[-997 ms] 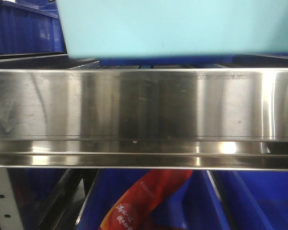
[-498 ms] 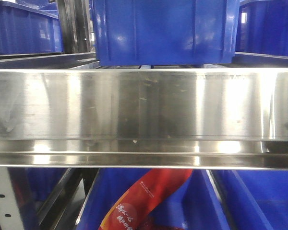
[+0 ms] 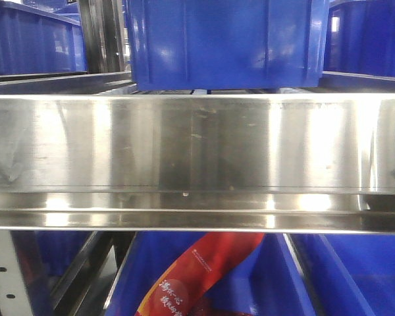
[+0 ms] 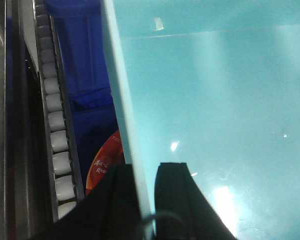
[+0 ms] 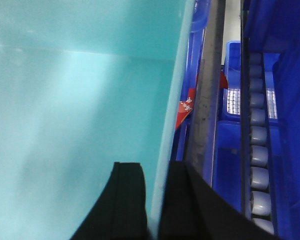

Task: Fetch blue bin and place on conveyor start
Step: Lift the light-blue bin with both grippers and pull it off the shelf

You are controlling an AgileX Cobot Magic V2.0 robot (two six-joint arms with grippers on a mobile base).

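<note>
Pinching the blue bin (image 4: pixel 215 100) by its rim, left fingers (image 4: pixel 175 195) and right fingers (image 5: pixel 127 200) are closed on it; uneven lifting could slip it or strike the shelf rail (image 3: pixel 197 145).

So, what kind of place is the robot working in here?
Most likely a warehouse or picking storeroom: dark blue ribbed storage bins sit on racks, a stainless steel shelf rail runs across the front, and roller tracks lie beside the shelves.
</note>
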